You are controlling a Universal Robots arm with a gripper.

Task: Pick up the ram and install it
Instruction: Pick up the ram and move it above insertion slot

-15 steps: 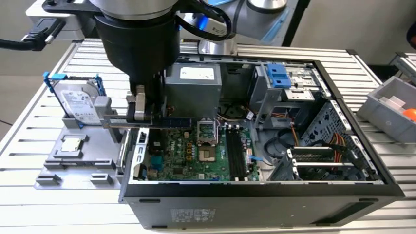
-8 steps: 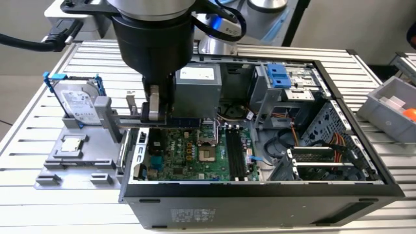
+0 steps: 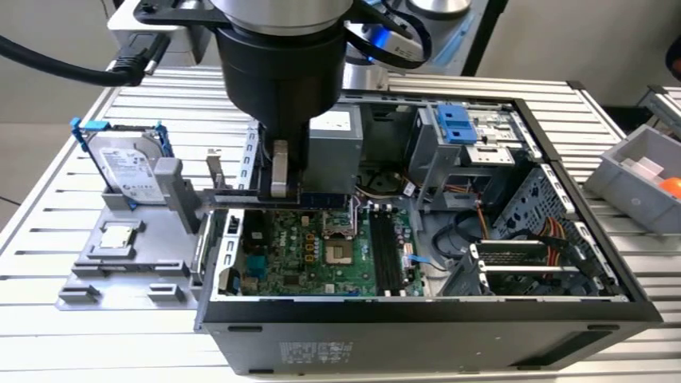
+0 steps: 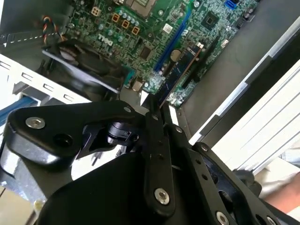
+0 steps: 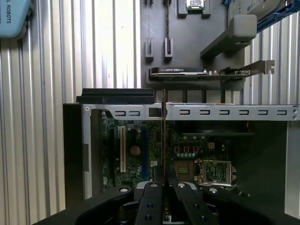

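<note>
Gripper (image 4: 157, 112): fingers (image 4: 153, 140) clamped on the ram (image 4: 182, 65). Ram held over the green motherboard (image 4: 140, 42) inside the open computer case (image 3: 426, 335) on the desk (image 3: 107, 351). In the exterior view it is level and apart from the black memory slots (image 3: 388, 255). Hard drive (image 3: 127, 171) has a pale printed label.

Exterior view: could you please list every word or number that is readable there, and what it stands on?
Hard drive label: too small to read.
Computer case sticker: blurred, unreadable.
Ram held by the gripper: no legible print.
Green motherboard: DELL.
</note>
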